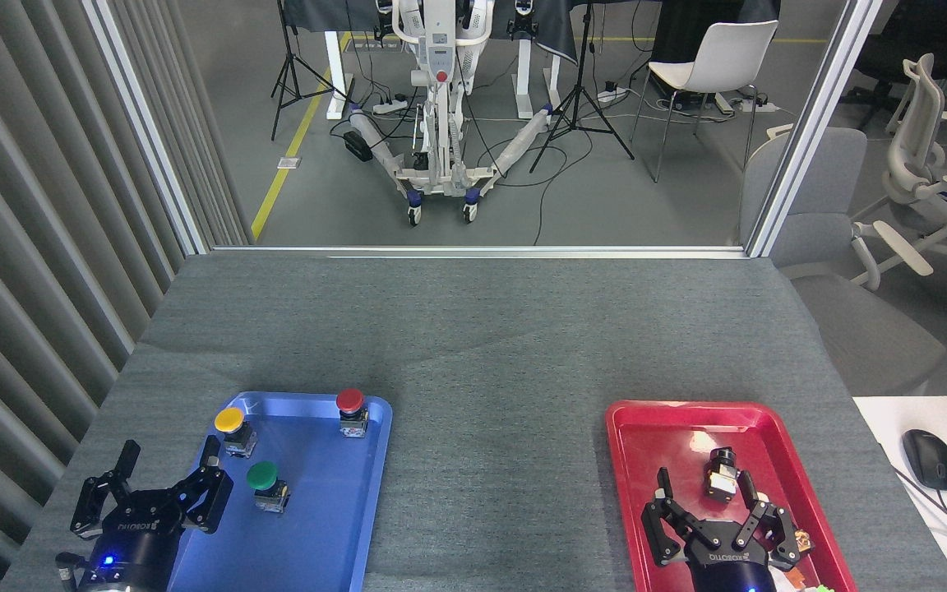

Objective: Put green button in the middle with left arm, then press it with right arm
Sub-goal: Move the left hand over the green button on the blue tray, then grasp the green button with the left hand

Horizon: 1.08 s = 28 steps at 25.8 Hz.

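Note:
The green button [264, 480] stands upright in the blue tray [334, 510], near its left half. My left gripper [168, 451] hovers over the tray's left edge, a little left of the button and apart from it, open with nothing between its fingers. My right gripper [705, 480] is open above the red tray [646, 427], its fingers either side of a small black-and-silver part [721, 475]; I cannot tell whether they touch it. The middle [498, 460], bare grey fabric, lies between the two trays.
A yellow button [232, 427] and a red button [350, 409] also stand in the blue tray, behind the green one. A slatted wall runs along the left. A white desk with a black mouse [929, 459] sits at the right.

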Available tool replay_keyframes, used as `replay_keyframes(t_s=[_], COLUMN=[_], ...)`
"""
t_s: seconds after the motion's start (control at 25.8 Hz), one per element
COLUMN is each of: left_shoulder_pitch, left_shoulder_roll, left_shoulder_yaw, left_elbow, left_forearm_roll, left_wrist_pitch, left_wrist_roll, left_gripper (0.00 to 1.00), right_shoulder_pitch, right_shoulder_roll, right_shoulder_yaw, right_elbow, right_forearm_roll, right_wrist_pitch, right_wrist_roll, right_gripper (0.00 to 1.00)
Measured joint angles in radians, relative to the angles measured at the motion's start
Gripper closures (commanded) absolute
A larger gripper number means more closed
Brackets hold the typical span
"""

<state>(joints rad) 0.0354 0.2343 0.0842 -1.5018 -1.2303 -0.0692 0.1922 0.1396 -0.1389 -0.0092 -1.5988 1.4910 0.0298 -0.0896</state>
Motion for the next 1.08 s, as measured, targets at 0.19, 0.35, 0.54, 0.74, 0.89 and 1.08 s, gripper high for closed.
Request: replay_keyframes(t_s=[0.19, 0.35, 0.54, 0.74, 0.89, 1.08], left_shoulder_pitch=[0.007, 0.014, 0.041, 0.056, 0.058, 0.043], left_shoulder_roll=[-0.011, -0.016, -0.016, -0.013, -0.009, -0.008], left_shoulder_yaw=[-0.05, -0.092, -0.11, -0.128, -0.137, -0.139], left_elbow=[0.009, 0.019, 0.025, 0.028, 0.043, 0.116], left_forearm_roll=[-0.003, -0.009, -0.014, -0.016, -0.017, -0.017], left_wrist_pitch=[-0.001, -0.002, -0.001, -0.002, -0.017, -0.056], left_wrist_roll=[-0.004, 0.0, 0.007, 0.011, 0.01, 0.005], left_gripper=[0.01, 0.01, 0.01, 0.01, 0.01, 0.01], right_shoulder_pitch=[0.0, 0.0, 0.0, 0.0, 0.0, 0.0], right_shoulder_roll=[0.001, 0.0, 0.0, -0.001, 0.0, 0.003], right_shoulder_yaw=[0.0, 0.0, 0.0, 0.0, 0.0, 0.001], right_elbow=[0.0, 0.0, 0.0, 0.0, 0.0, -0.002], right_forearm_roll=[0.0, 0.0, 0.0, 0.0, 0.0, 0.0], right_wrist_pitch=[0.0, 0.0, 0.001, 0.001, 0.001, 0.001], right_wrist_roll=[-0.001, -0.002, -0.003, -0.003, -0.003, -0.003], right_gripper=[0.0, 0.0, 0.0, 0.0, 0.0, 0.0])
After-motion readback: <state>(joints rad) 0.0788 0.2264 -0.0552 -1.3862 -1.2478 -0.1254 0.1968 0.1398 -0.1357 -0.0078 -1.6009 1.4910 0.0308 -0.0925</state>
